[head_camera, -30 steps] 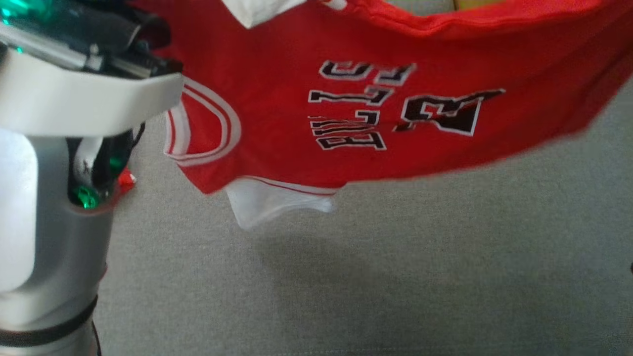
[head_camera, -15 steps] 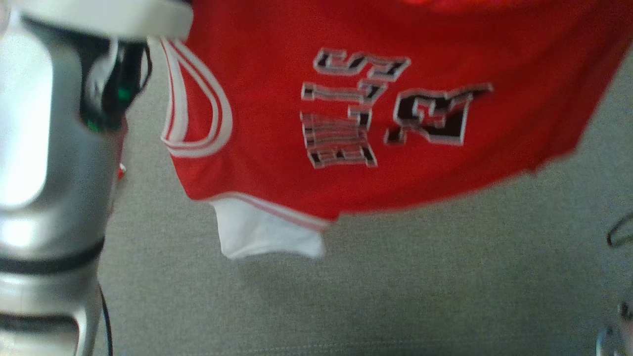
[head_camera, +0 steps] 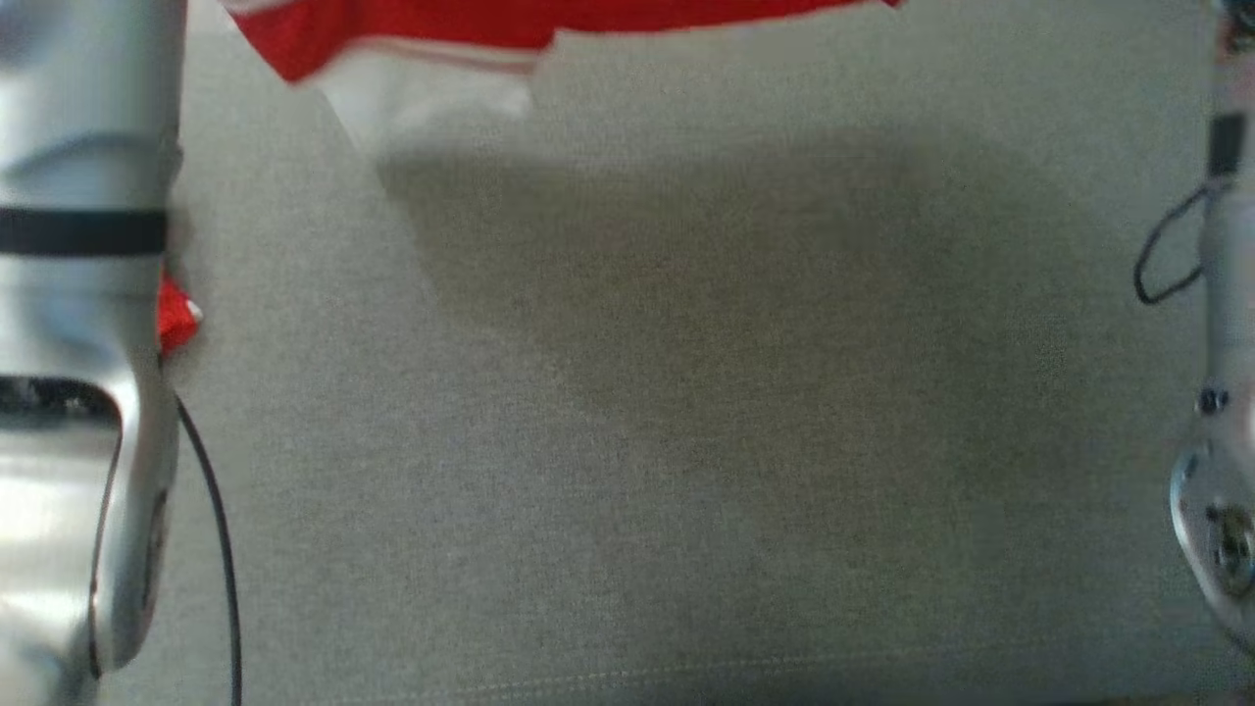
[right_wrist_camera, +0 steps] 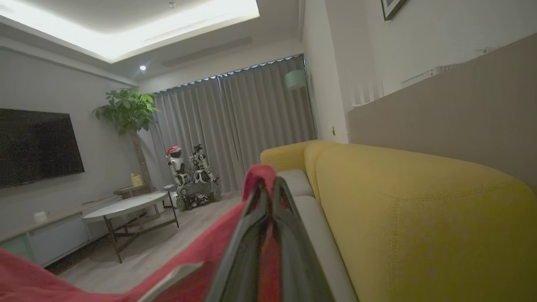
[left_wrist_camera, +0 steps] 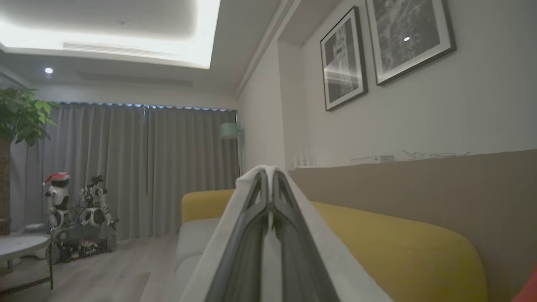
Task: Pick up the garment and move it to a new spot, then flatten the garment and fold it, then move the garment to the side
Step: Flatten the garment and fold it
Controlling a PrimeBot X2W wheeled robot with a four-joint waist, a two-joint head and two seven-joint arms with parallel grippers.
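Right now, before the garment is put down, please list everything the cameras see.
garment: one, red with white trim, held over the sofa seat
sofa: one, yellow back, grey seat, under the garment
framed pictures: two, black and white, on the wall
curtains: one set, grey, far wall
plant: one, green, beside the curtains
television: one, black, on the wall
round table: one, pale top, on the floor
toy robots: apparently two, white and dark, before the curtains
left arm: one, silvery; left jaws shut on the garment's white cloth
right arm: one, silvery; right jaws shut on its red cloth
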